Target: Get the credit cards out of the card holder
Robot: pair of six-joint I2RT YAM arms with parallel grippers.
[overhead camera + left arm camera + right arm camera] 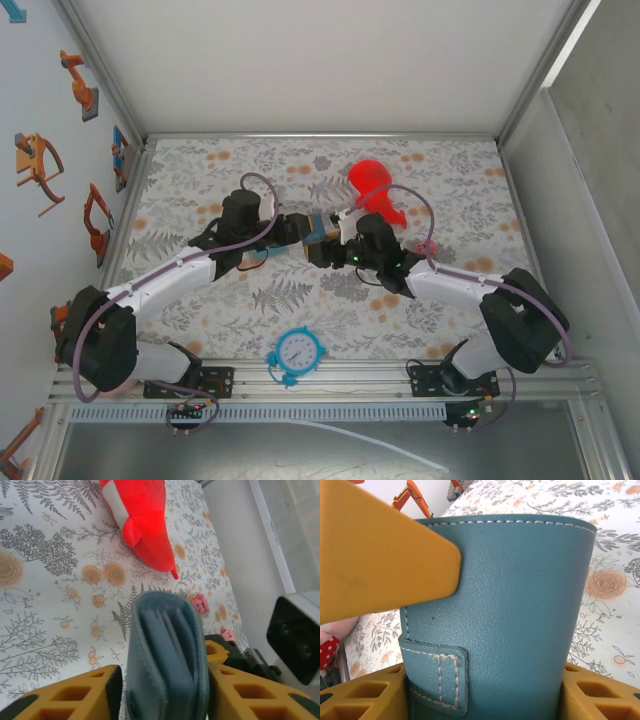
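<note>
**Card holder pinned between both arms, cards not yet out**

The card holder (165, 655) hangs above the middle of the surface (200, 300), where the two arms meet. The left fingers (75, 695) press on its two faces, and the right fingers (365, 690) clamp its sides lower down, so both are gripping it. The step in hand looks like steadying the holder. The card edges (167, 625) sit tucked in the fold, so next one arm probably has to let go and pinch a card while the other holds firm. In the left wrist view the holder stands on edge, its long axis seemingly running away from those fingers toward the red toy (372, 187). A blue clock (297, 352) lies well apart, near the arm bases.
</note>
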